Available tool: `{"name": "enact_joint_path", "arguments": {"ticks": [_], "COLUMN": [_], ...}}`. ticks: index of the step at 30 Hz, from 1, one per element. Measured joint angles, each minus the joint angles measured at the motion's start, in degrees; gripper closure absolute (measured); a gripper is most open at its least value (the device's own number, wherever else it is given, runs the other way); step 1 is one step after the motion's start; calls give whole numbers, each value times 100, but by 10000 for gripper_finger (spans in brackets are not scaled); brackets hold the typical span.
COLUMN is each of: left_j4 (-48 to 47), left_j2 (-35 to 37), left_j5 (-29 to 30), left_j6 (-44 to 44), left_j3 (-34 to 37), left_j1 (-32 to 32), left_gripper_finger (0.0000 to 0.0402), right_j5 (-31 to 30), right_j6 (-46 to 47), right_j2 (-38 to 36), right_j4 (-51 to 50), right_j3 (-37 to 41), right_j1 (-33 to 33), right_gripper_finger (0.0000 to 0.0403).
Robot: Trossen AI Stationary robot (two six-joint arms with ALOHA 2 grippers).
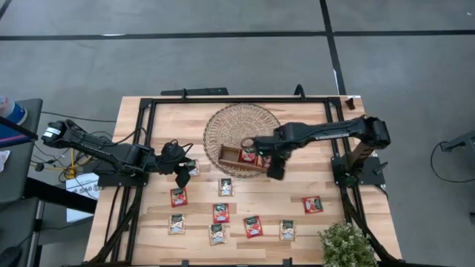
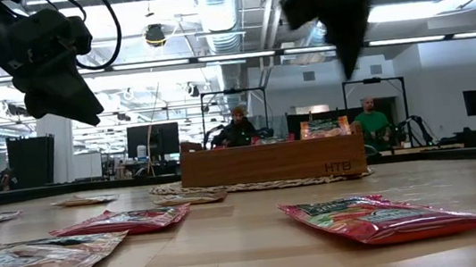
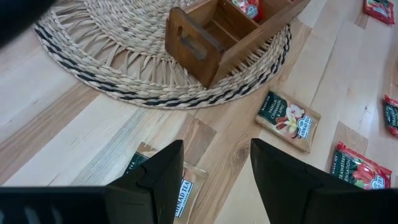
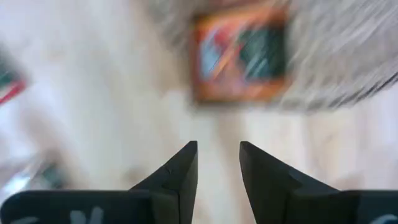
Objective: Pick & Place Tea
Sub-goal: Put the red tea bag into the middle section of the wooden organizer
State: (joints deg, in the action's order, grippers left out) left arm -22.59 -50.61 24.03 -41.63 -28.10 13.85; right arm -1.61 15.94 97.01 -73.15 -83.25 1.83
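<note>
Several flat tea sachets, red and cream, lie scattered on the wooden table, among them a red one (image 1: 179, 196), a cream one (image 1: 225, 187) and a red one (image 1: 312, 204). A brown wooden tray (image 1: 231, 154) stands on a round woven mat (image 1: 241, 122) and holds red sachets (image 1: 249, 154). My right gripper (image 1: 274, 172) hangs open above the table beside the tray's near right end, pointing down, with nothing between its fingers (image 4: 217, 146). My left gripper (image 3: 214, 146) waits open over a cream sachet (image 3: 186, 186) left of the mat.
A potted plant (image 1: 345, 245) stands at the near right corner. A black frame (image 1: 237, 100) runs round the table's edges. People sit at desks (image 2: 237, 126) in the room beyond the far edge. Bare wood lies between the tray and the sachet rows.
</note>
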Motion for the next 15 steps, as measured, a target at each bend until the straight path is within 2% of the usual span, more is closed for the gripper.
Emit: {"name": "enact_joint_path", "arguments": {"ticks": [4, 7, 15], "left_j4": [0, 0, 0], "left_j2": [0, -2, -1], "left_j5": [0, 0, 1], "left_j6": [0, 1, 12], "left_j3": [0, 0, 0], "left_j1": [0, 1, 0], "left_gripper_finger": [223, 223, 223], "right_j5": [691, 940, 929], "right_j6": [414, 1045, 4729], "right_j2": [-476, -818, -1748], "right_j4": [-627, -734, -461], "right_j3": [52, 223, 1126], "right_j1": [561, 1102, 2324], "right_gripper_finger": [290, 290, 290]}}
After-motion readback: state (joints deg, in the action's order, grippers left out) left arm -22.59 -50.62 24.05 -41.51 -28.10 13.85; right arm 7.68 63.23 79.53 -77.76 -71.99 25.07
